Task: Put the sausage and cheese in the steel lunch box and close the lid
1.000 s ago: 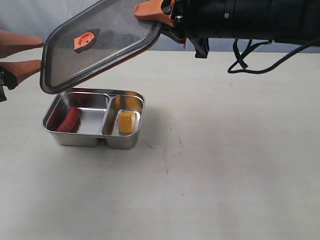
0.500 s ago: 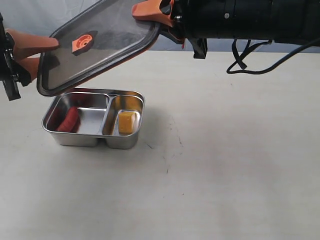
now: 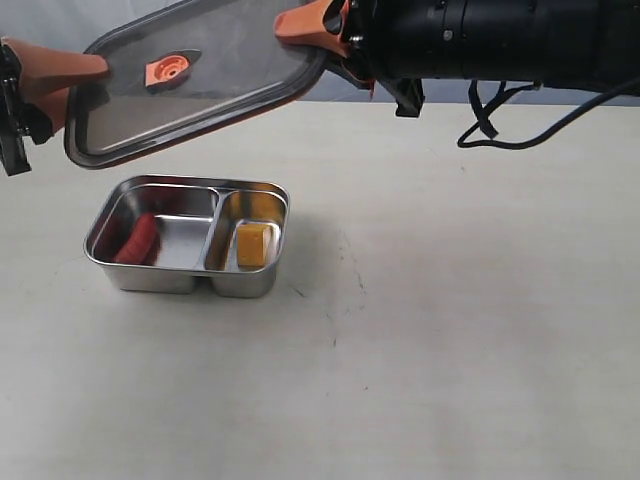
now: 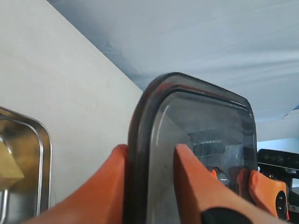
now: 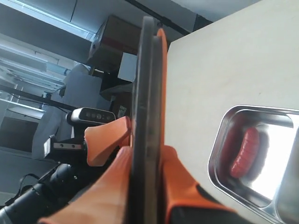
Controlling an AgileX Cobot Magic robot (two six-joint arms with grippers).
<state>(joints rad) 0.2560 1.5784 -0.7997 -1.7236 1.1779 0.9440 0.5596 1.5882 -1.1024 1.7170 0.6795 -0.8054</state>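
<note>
The left gripper (image 3: 72, 85) at upper left and the right gripper (image 3: 320, 45) at top centre each pinched the lid (image 3: 200, 85) above the steel lunch box (image 3: 190, 277) (sausage (image 3: 138, 238) in its left compartment, cheese (image 3: 251, 244) in its right).

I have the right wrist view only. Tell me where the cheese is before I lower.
Observer: The cheese sits in the smaller compartment of the steel lunch box, next to the sausage in the larger one.
Operator: Report the lid's clearance.
Observer: The lid hangs tilted above the box without touching it, lower at the left gripper end.
Operator: Give me the valve's side.
Observer: The orange valve faces up.
</note>
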